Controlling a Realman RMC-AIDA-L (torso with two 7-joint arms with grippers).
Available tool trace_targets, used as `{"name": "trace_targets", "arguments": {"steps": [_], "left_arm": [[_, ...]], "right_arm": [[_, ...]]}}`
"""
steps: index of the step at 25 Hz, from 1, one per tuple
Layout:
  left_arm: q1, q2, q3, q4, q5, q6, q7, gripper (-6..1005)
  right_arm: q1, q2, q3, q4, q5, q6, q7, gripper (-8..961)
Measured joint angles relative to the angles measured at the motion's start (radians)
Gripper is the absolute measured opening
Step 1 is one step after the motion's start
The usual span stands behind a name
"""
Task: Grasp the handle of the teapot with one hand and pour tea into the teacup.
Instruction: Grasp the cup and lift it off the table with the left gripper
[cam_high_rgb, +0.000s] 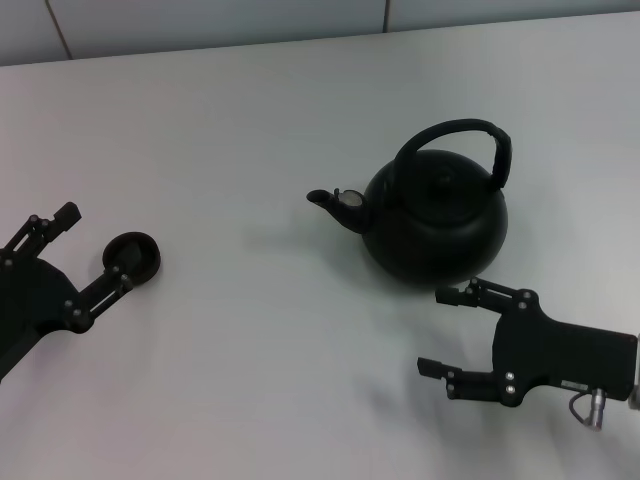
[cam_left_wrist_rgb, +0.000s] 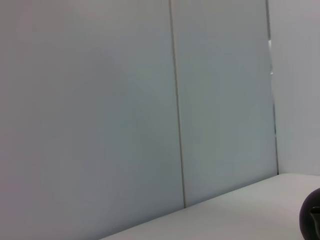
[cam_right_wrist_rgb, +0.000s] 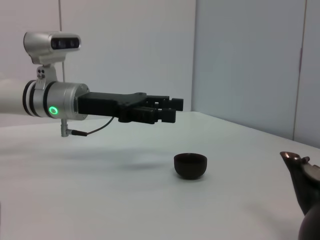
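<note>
The matte black teapot (cam_high_rgb: 432, 225) stands right of the table's middle, its stubby spout (cam_high_rgb: 325, 199) pointing left. Its arched handle (cam_high_rgb: 462, 133) rises over the lid with nothing touching it. The small black teacup (cam_high_rgb: 133, 254) sits far to the left. My right gripper (cam_high_rgb: 432, 332) is open just in front of the teapot, fingertips pointing left and apart from the pot. My left gripper (cam_high_rgb: 95, 243) is open beside the teacup. In the right wrist view the left gripper (cam_right_wrist_rgb: 172, 107) hovers above the table, higher than the teacup (cam_right_wrist_rgb: 190, 165), and the teapot's spout (cam_right_wrist_rgb: 296, 161) shows at the edge.
The white table (cam_high_rgb: 260, 120) ends at a pale panelled wall (cam_high_rgb: 200, 20) behind. The left wrist view shows mostly wall panels (cam_left_wrist_rgb: 125, 110), a strip of table and a dark rounded shape (cam_left_wrist_rgb: 312, 220) at its corner.
</note>
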Motion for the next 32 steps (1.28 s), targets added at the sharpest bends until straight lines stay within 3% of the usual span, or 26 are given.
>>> {"name": "trace_targets", "arguments": {"steps": [8,18,32], "left_arm": [[0.004,0.002,0.005,-0.001,0.004,-0.019,-0.006,800],[0.014,0.002,0.013,-0.002,0.048,-0.199,-0.009,800],[-0.030,-0.002,0.032,-0.011,0.048,-0.258,-0.035,801]], "right_arm": [[0.008,-0.001,0.010,0.000,0.000,0.003,0.003,816],[0.017,-0.001,0.009,0.004,0.000,0.007,0.003,817],[0.024,0.002,0.009,0.006,0.000,0.007,0.004,817]]}}
